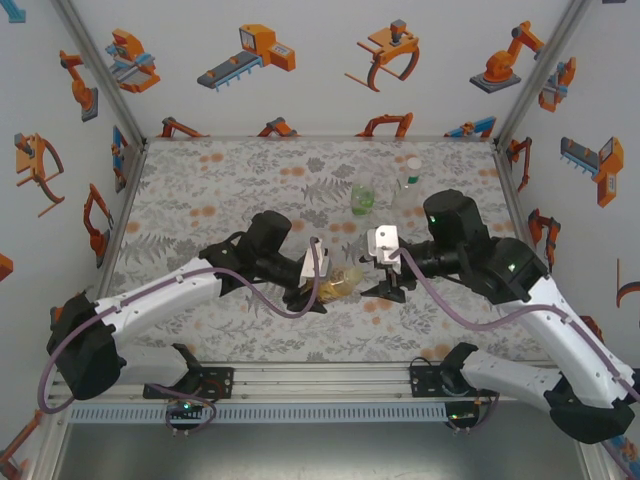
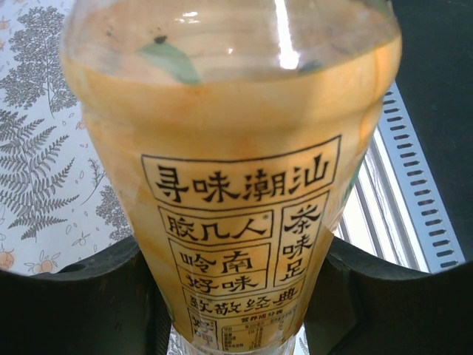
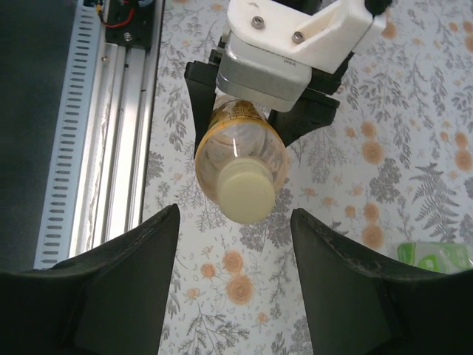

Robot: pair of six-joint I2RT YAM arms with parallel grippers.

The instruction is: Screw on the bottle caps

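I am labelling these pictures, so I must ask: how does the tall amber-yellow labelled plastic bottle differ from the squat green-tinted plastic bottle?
Pose: the tall amber-yellow plastic bottle is held on its side; the squat green-tinted plastic bottle stands upright on the floral cloth. Hold: the left gripper is shut on the amber-yellow bottle; no gripper touches the green-tinted bottle. Both are see-through.

Bright even light, glare on amber bottle (image 2: 236, 185)

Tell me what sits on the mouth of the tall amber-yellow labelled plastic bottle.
A pale yellow round plastic cap sits there. It hides the mouth and threads of the tall amber-yellow bottle, so how tightly it is screwed cannot be seen.
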